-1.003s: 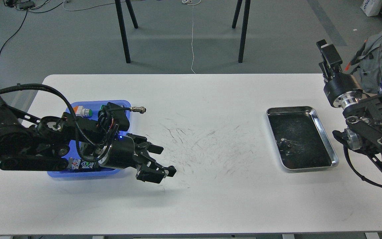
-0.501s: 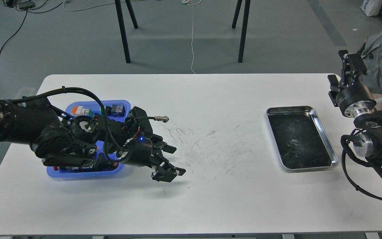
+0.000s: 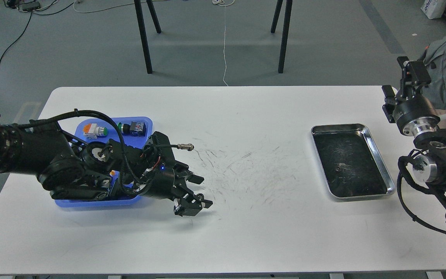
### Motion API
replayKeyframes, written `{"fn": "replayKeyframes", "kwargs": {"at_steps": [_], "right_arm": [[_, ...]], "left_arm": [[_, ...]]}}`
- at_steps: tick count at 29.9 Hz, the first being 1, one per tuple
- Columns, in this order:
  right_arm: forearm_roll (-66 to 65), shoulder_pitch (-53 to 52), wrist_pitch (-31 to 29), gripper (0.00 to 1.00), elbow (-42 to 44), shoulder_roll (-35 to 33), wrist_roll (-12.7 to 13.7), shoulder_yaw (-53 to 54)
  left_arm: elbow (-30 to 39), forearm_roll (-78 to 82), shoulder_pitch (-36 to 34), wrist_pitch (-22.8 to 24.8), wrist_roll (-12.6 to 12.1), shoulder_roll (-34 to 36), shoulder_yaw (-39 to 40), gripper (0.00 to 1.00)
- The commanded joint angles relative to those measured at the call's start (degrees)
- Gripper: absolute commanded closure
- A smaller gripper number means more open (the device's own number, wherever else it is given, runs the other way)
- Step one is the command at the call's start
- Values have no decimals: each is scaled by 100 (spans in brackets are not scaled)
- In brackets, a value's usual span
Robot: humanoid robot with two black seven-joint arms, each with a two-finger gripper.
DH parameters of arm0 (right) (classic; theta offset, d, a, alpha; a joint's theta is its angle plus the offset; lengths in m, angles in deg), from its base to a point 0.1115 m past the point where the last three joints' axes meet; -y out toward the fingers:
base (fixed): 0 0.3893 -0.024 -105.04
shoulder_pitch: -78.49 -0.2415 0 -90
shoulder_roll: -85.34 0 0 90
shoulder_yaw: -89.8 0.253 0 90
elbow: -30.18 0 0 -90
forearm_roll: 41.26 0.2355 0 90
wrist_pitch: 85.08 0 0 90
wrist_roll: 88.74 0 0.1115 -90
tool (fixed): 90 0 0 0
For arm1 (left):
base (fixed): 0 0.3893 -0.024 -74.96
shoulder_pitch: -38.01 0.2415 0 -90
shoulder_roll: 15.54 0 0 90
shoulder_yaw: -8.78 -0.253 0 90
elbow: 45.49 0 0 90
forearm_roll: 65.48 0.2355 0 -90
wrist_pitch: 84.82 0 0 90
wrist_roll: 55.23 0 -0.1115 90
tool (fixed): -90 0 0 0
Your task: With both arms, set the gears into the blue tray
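Note:
The blue tray (image 3: 144, 122) sits at the left of the table, holding push-button switches, and my left arm covers much of it. Just right of the tray, my left gripper (image 3: 196, 192) hovers low over the table with its fingers apart. A tiny toothed black gear (image 3: 199, 197) shows between them, close to the lower finger; I cannot tell whether it rests on the table. The silver tray (image 3: 379, 155) is empty. My right gripper (image 3: 409, 71) is raised beyond the table's right edge, seen from the side and dark.
A green-capped switch (image 3: 96, 131) and a black switch (image 3: 132, 127) lie at the back of the blue tray. A cable plug (image 3: 184, 146) sticks out from my left wrist. The table's middle is scuffed. Chair legs stand behind the table.
My left arm swung out from over the blue tray, uncovering its back, and the gripper dropped lower. My right arm pulled back to the right, away from the silver tray.

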Motion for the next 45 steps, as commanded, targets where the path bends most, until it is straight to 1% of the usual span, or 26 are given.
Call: {"fn": "replayKeyframes", "kwargs": {"at_steps": [1,3,6,7,10,14,15,16,17,18,20,24,39,45], "right_arm": [[0,0,-2,4,0,2,0,-1],[0,0,-2,4,0,11,0,-1],[0,0,-2,4,0,11,0,-1],[0,-9,-2,4,-9,11,0,-1],[0,-9,-2,4,-9,11,0,8],[0,-9,-2,4,-9,2,0,-10],[0,-9,-2,4,-9,2,0,-10],[-9,-9,-2,4,-9,2,0,-10],[0,-9,-2,4,-18,2,0,-10],[0,-9,-2,4,-18,2,0,-10],[0,-9,-2,4,-18,2,0,-10],[-9,-18,-2,4,-27,2,0,-19],[-27,-18,-2,4,-9,2,0,-45],[-44,-9,-2,4,-9,2,0,-71]], "left_arm": [[-121,175,95,-38,0,-54,-95,24],[-165,246,113,-143,0,-62,-113,24],[-227,246,139,-170,0,-89,-122,25],[-244,255,148,-179,18,-89,-122,26],[-306,255,200,-188,176,-106,-122,32],[-376,255,288,-188,194,-185,-131,33],[-437,255,297,-188,199,-194,-140,35],[-482,263,324,-196,199,-203,-157,39],[-525,272,350,-223,199,-212,-157,46],[-526,298,359,-240,199,-247,-157,48],[-613,316,376,-249,194,-326,-183,48],[-1000,325,438,-302,199,-423,-306,48],[-939,404,482,-346,199,-370,-307,48],[-930,404,473,-363,199,-387,-307,54]]}}
